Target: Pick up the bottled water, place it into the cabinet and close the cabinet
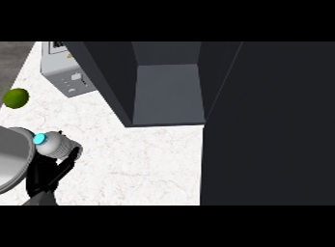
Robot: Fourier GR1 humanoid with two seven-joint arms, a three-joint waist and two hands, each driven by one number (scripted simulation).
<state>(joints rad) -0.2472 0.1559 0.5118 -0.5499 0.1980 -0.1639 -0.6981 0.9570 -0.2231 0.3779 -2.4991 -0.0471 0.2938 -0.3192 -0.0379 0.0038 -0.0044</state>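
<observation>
The bottled water (54, 143) lay tilted at about eight o'clock in the view, its blue cap toward nine o'clock, above the white marbled bench (141, 159). The left hand (52, 171) had its black fingers (71, 157) curled round the bottle from below. At twelve o'clock stood the dark cabinet (166, 91), its door (277, 125) swung open toward three o'clock. A green lime (16, 98) sat at ten o'clock, a grey appliance (68, 72) at eleven.
</observation>
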